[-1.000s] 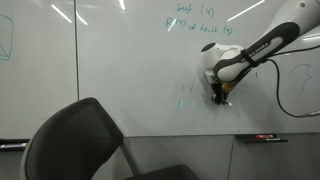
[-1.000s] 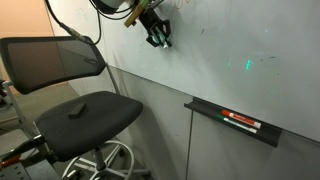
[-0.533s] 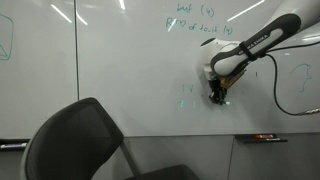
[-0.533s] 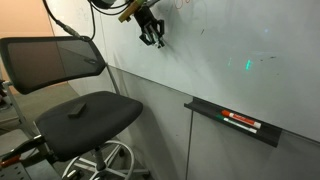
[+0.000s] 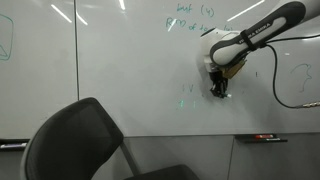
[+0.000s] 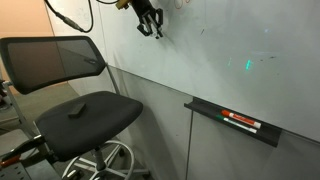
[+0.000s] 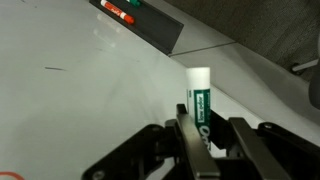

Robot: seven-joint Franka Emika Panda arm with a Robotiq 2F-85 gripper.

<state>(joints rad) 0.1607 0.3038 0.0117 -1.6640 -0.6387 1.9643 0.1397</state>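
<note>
Marker [image 7: 200, 102] is pinched in the claw [image 7: 213, 138], jaws narrow around its barrel. The claw sits high up against the whiteboard [image 5: 110, 60], just under some green writing [image 5: 195, 22]; can't tell if the tip touches. A chair [image 6: 75, 60] stands in front of the board, off to one side and lower. The tray [image 6: 205, 112] with spare markers [image 6: 241, 123] hangs well below, nothing blocking.

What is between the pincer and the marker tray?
Just bare whiteboard between the pincer, gripping a marker, and the tray, in an exterior view.
</note>
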